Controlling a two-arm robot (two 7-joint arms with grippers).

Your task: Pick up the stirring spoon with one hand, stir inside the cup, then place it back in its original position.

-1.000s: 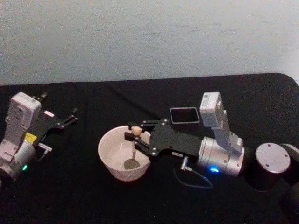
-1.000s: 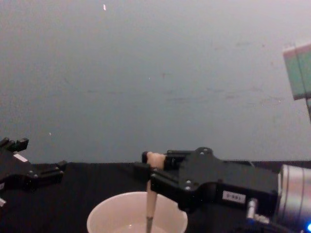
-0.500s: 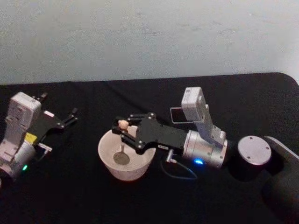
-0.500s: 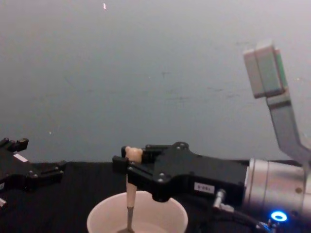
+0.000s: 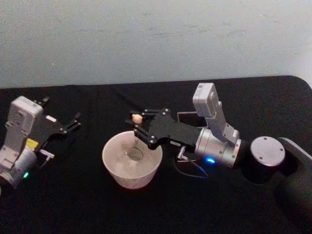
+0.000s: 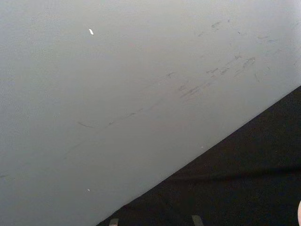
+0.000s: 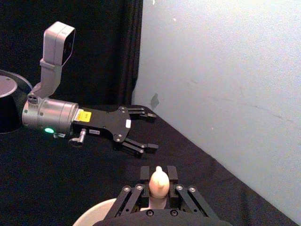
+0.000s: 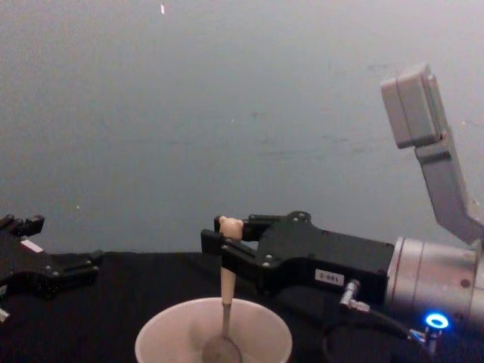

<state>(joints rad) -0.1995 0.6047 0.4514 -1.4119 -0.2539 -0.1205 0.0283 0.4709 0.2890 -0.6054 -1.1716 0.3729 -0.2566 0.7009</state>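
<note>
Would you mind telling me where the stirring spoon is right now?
In the chest view the stirring spoon stands nearly upright at centre, its handle top pinched in the right gripper and its bowl down inside the cup.

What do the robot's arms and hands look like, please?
The right hand and left hand are flat black plates with linkage fingers on silver cylindrical wrists, each carrying a grey camera box. The right has a blue light and looping black cable; the left a yellow label and green light.

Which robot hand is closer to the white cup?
Right. The right gripper holds the stirring spoon dipped in the cup, above its rim; the left gripper sits open, off to its left.
</note>
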